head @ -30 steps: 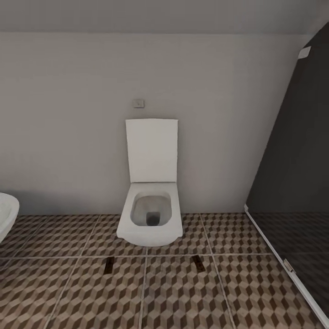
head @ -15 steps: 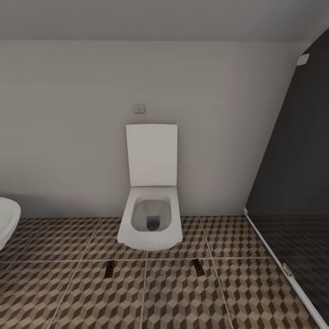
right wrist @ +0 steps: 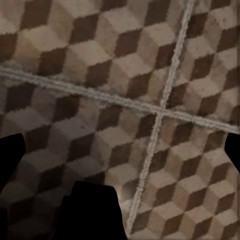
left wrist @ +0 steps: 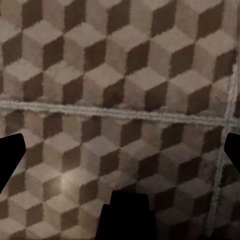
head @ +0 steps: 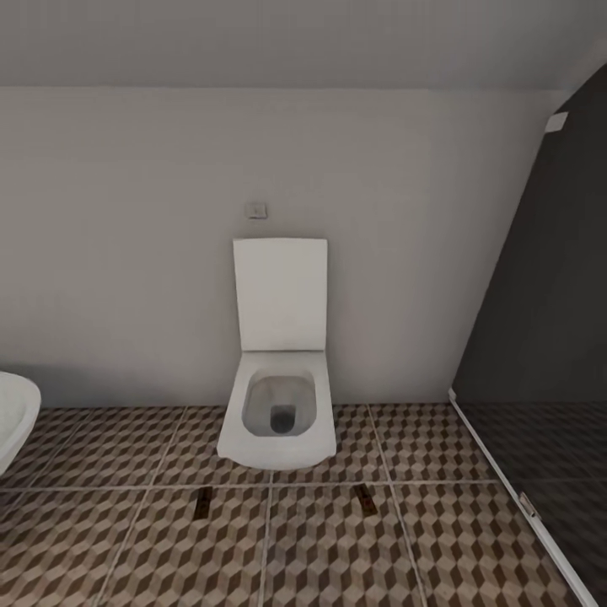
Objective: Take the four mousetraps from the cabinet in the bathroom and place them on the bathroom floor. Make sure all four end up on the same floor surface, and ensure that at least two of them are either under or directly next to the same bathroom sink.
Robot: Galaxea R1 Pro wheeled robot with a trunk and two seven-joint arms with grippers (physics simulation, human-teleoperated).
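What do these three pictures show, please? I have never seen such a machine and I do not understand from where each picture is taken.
This is a simulated wheeled robot with two arms. The big picture comes from its head camera: a white toilet against the wall, a patterned bathroom floor, and two small dark mousetraps lying flat in front of the toilet. A dark glass panel stands at the right. The other two pictures come from cameras near each gripper, looking down at floor tiles. The black shapes at their edges are the fingers of the left gripper and right gripper, spread wide, holding nothing.
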